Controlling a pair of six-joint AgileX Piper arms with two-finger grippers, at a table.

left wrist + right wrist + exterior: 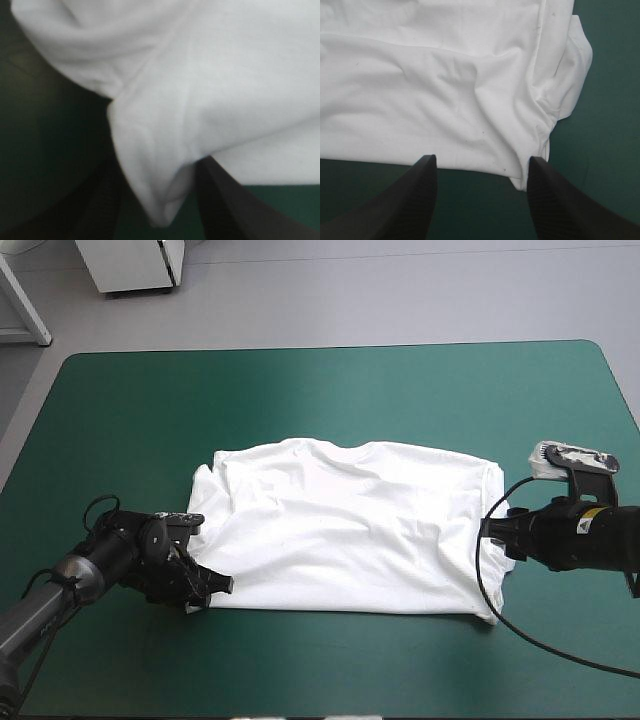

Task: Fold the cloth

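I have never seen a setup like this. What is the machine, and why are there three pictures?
It is a robot with two arms at a table with a teal-green cover. One picture looks down from above. The other two come from cameras on the wrists, each looking along that arm's gripper. A white short-sleeved T-shirt lies spread flat. The left gripper is open with the shirt's near corner between its black fingers. The right gripper is open at the opposite side edge. Neither has closed on the shirt yet.

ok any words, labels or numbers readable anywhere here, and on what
No text can be read anywhere.
On the T-shirt: none, plain white.
On the teal-green cover: none.
A yellow label behind the right gripper: too small to read.
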